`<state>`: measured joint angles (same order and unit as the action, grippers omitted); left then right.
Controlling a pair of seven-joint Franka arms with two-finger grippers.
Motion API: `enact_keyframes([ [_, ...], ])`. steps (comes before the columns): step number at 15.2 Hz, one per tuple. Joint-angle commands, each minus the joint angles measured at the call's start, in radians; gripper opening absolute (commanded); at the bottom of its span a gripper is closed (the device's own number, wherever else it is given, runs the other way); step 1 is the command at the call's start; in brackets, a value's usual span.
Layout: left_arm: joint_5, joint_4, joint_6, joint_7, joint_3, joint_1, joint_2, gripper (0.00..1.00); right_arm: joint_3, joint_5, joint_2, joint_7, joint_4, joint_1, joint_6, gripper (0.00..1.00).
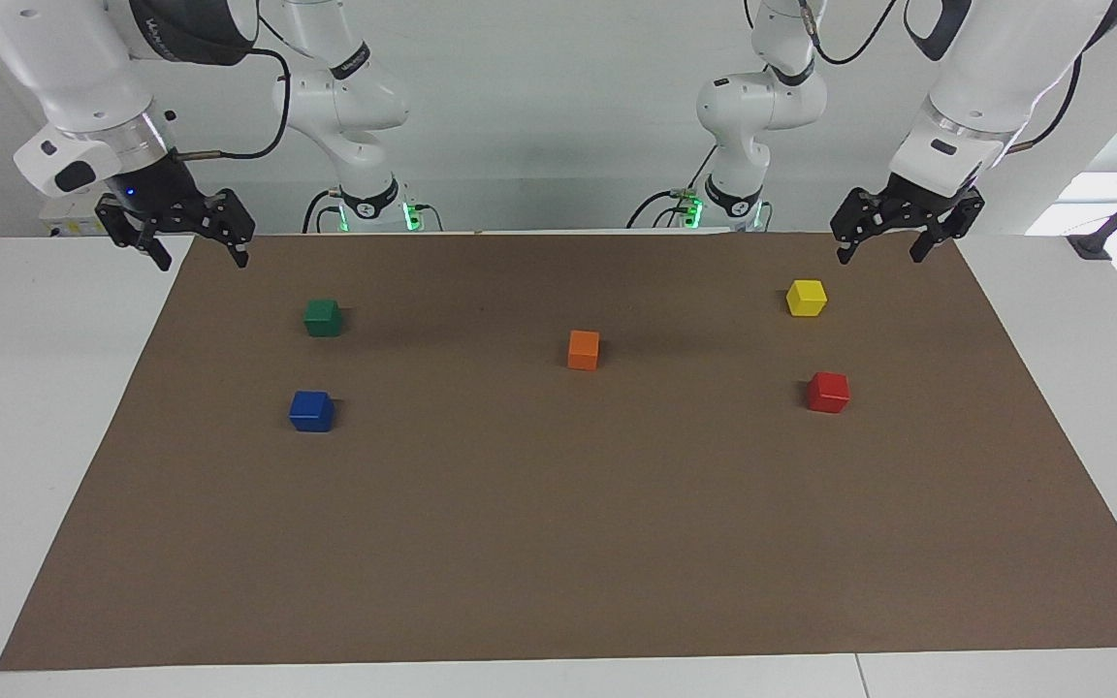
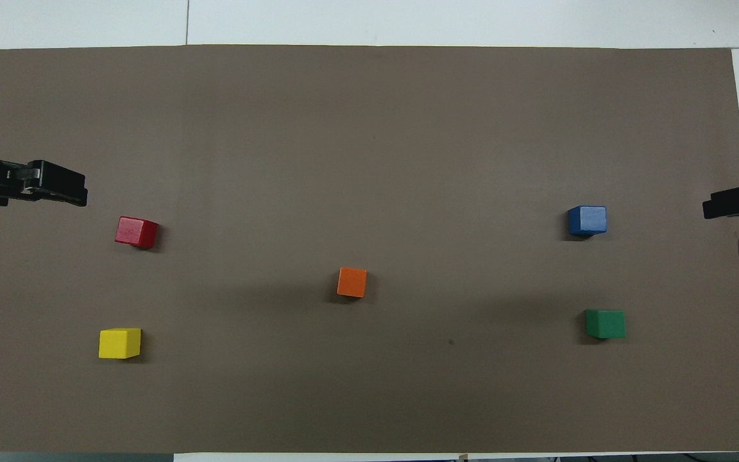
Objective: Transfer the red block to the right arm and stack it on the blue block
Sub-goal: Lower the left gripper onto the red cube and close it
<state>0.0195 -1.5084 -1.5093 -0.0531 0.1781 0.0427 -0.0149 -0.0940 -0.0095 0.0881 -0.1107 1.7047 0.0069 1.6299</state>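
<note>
**Five cubes on the mat, both arms waiting**

Brown mat spread over the white table. Right gripper raised over the mat's right side, jaws spread, nothing held. Left gripper likewise over its own side, seemingly released and empty. Red block toward the left arm's end, farther out than the yellow cube. Blue block toward the right arm's end, farther out than the green cube. Orange cube between, mid-mat.
</note>
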Motion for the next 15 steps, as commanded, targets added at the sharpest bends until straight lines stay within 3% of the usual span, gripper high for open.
enact_keyframes([
  [1,-0.007,0.002,-0.006,-0.011,-0.017,-0.015,0.009,1.0,0.007,-0.003,0.01,-0.023,0.004,-0.008,-0.01,1.0],
  [4,-0.007,-0.064,-0.029,-0.007,-0.02,0.0,0.042,1.0,0.007,-0.003,0.01,-0.023,0.004,-0.01,-0.01,1.0],
  [7,-0.009,-0.278,-0.22,-0.004,-0.02,0.022,0.128,1.0,0.007,-0.003,0.01,-0.023,0.004,-0.01,-0.01,1.0],
  [9,-0.009,-0.389,-0.339,0.001,-0.02,0.028,0.142,1.0,0.007,-0.003,0.01,-0.027,0.006,-0.012,-0.01,1.0],
  [12,-0.009,-0.518,-0.503,0.1,-0.022,0.083,0.11,1.0,0.007,0.002,0.036,-0.13,0.064,-0.012,0.005,1.0],
  [15,-0.009,-0.536,-0.623,0.174,-0.023,0.092,-0.008,1.0,0.005,0.104,0.044,-0.138,0.127,-0.013,0.037,1.0],
])
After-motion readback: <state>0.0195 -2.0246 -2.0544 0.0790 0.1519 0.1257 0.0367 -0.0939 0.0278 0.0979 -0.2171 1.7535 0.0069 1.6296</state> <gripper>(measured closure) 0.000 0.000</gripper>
